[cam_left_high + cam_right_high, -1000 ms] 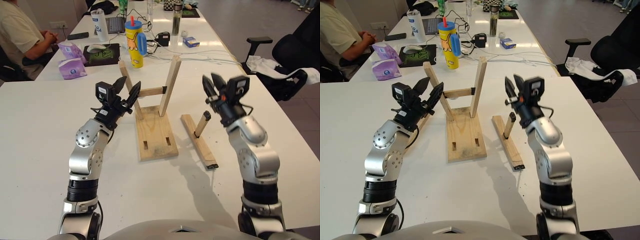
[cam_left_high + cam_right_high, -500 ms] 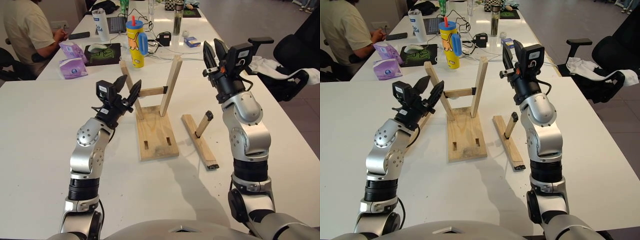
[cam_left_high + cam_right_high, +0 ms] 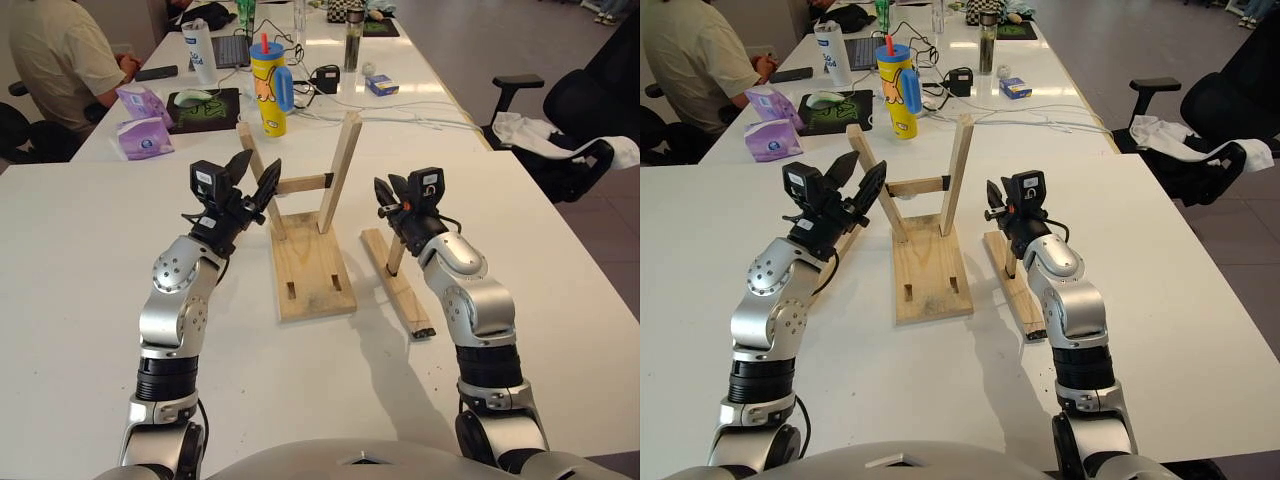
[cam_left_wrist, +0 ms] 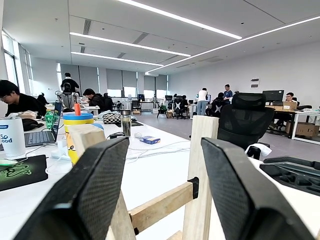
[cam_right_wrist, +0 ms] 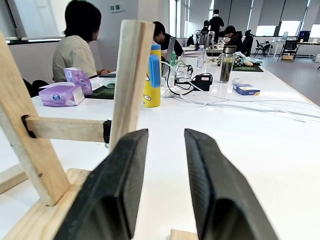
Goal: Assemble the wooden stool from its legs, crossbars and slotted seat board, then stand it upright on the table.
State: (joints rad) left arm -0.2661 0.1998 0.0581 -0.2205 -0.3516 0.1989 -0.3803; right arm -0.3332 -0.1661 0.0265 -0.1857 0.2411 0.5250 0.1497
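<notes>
The slotted seat board (image 3: pixel 312 268) lies flat on the white table. Two legs stand up from its far end, the left leg (image 3: pixel 262 195) and the right leg (image 3: pixel 340 170), joined by a crossbar (image 3: pixel 302 183). My left gripper (image 3: pixel 257 168) is open at the left leg's upper part, and the left wrist view has that leg (image 4: pixel 87 137) behind the left finger. To the right of the board lies another leg (image 3: pixel 405 292) with a short crossbar (image 3: pixel 397 256) sticking up from it. My right gripper (image 3: pixel 391 193) is open just above that crossbar's top, holding nothing.
A yellow cup (image 3: pixel 269 88) with a blue handle, purple tissue packs (image 3: pixel 145 137), a mouse pad (image 3: pixel 205 108) and cables (image 3: pixel 400 105) sit on the table behind. An office chair (image 3: pixel 575 110) stands at the right edge. Bare table (image 3: pixel 80 300) spreads to the front.
My right arm rose high over the table half a second ago, then came down and left to the short crossbar's top. The left arm kept still.
</notes>
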